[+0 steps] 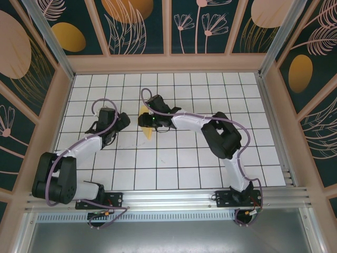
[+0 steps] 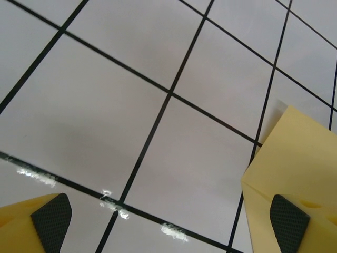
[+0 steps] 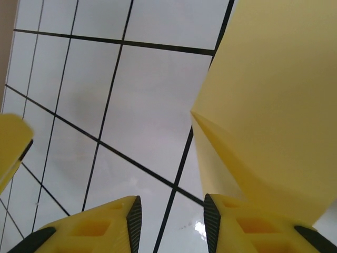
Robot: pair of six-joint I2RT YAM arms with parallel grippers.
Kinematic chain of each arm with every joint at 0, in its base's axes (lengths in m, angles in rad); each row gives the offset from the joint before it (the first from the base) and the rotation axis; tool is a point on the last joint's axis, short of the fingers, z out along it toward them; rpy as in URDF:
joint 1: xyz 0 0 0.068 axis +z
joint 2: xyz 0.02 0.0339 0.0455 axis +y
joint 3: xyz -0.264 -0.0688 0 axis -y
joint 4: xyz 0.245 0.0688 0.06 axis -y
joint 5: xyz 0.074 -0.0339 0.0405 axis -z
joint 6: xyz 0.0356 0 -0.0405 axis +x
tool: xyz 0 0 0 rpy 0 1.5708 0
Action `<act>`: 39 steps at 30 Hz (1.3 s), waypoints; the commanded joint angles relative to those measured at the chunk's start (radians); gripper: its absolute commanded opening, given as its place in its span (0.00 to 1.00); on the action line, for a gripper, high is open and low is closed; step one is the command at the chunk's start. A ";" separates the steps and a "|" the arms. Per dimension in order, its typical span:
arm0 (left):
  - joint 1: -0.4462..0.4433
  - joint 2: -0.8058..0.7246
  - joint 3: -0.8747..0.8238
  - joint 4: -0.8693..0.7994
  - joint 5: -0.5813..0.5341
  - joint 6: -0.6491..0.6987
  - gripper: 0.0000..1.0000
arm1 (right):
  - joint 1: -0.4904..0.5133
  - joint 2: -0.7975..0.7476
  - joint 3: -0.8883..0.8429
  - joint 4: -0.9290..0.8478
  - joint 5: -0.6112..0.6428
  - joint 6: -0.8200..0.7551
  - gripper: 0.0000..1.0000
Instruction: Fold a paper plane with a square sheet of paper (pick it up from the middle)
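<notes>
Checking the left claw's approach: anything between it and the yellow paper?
Nothing visible does. The folded yellow paper sheet lies beside the right finger of the open left claw, on the white gridded tabletop.

Both the left arm (image 1: 84, 146) and the right arm (image 1: 189, 122) are showing white links between bulky black joint housings. A mauve cable (image 1: 48, 185) is looping along the left arm, and a second cable (image 1: 243, 138) is running along the right. Black base plates (image 1: 105, 200) are carrying both. A green light (image 1: 153, 120) is glowing at the right wrist. On the left gripper (image 2: 168, 219) the fingers (image 2: 16, 226) are showing yellow plastic with black cross-hatched pads (image 2: 288, 221); the right gripper (image 3: 172, 219) is looking the same.
</notes>
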 commanded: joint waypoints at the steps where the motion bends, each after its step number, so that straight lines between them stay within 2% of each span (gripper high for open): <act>1: 0.011 -0.026 -0.033 0.054 0.034 -0.040 0.99 | -0.007 0.044 0.049 -0.057 0.007 0.003 0.37; 9: 0.011 -0.025 -0.040 0.080 0.127 -0.047 0.99 | -0.030 0.074 0.037 -0.152 -0.012 -0.135 0.36; 17: 0.011 -0.048 -0.039 0.094 0.207 -0.036 0.99 | -0.074 -0.034 -0.136 -0.271 -0.133 -0.519 0.37; 20: 0.012 -0.054 -0.039 0.094 0.225 -0.034 0.98 | -0.077 -0.100 -0.190 -0.290 -0.151 -0.599 0.39; 24: 0.011 -0.054 -0.046 0.107 0.244 -0.033 0.99 | -0.071 -0.196 -0.222 -0.211 -0.114 -0.504 0.41; 30: 0.011 -0.061 -0.069 0.132 0.285 -0.045 0.98 | -0.077 -0.359 -0.388 0.030 0.060 -0.134 0.39; 32: 0.011 -0.067 -0.088 0.153 0.302 -0.073 0.99 | -0.074 -0.341 -0.396 0.040 0.040 -0.080 0.37; 36: 0.011 -0.066 -0.102 0.168 0.339 -0.113 0.98 | -0.073 -0.264 -0.362 0.031 -0.044 -0.073 0.33; 39: 0.010 -0.074 -0.119 0.185 0.364 -0.126 0.98 | -0.076 -0.258 -0.367 0.050 -0.046 -0.064 0.32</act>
